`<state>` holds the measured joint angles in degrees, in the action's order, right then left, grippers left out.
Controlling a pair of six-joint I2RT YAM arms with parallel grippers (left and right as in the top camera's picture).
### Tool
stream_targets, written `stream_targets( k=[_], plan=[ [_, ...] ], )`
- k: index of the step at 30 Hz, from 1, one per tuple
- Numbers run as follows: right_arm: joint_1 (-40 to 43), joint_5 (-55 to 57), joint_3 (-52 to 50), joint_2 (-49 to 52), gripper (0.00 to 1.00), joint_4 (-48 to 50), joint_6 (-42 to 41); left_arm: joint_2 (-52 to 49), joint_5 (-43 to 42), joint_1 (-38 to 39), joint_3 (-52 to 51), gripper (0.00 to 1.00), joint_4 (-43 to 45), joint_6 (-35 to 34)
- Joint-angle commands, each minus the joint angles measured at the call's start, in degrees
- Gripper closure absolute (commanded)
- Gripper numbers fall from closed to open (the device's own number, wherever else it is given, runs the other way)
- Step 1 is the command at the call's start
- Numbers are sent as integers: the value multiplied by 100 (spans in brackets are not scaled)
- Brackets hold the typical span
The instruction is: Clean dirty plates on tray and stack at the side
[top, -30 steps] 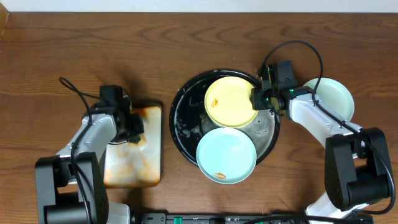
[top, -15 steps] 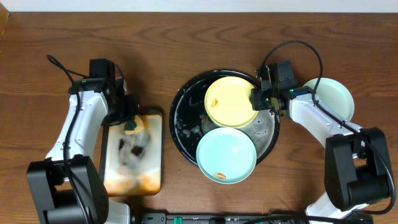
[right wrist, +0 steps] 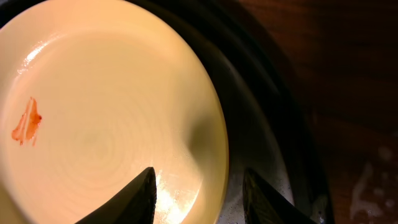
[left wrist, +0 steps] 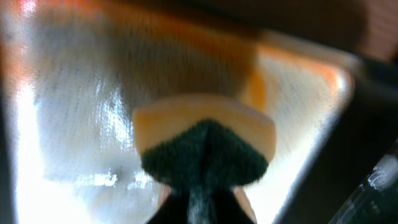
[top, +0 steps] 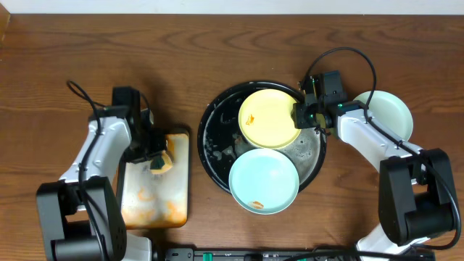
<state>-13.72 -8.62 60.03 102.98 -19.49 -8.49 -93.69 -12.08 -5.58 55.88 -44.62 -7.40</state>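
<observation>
Pinching sponge [left wrist: 205,146] with left end effector [top: 154,154]; right end effector [right wrist: 199,182] spread astride yellow plate [right wrist: 106,112].

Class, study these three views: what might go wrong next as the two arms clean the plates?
1. The right claw straddles the rim of the pale yellow round plastic plate in the wet round black tray; a slick rim may slip when lifted.
2. The light blue round plastic plate overhangs the tray's front rim, so a nudge might tip it off.
3. The left claw pinches the green-and-yellow sponge; hard scrubbing may pull it loose.
</observation>
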Motion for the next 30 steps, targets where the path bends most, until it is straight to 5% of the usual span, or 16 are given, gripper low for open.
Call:
stream_targets(
  k=[1,21,25,30],
  plan=[
    [37,-42,52,-153,57,4,63,-31,-37,-7,-431,92,632,72],
    [17,-44,50,-151,58,15,35,-872,-37,439,-562,92,3150,-35],
    [20,-46,52,-153,58,-20,37,-874,-37,437,-422,92,3073,-35],
    [20,-44,50,-153,59,-55,42,-597,-39,439,293,92,1718,-11]
  ],
)
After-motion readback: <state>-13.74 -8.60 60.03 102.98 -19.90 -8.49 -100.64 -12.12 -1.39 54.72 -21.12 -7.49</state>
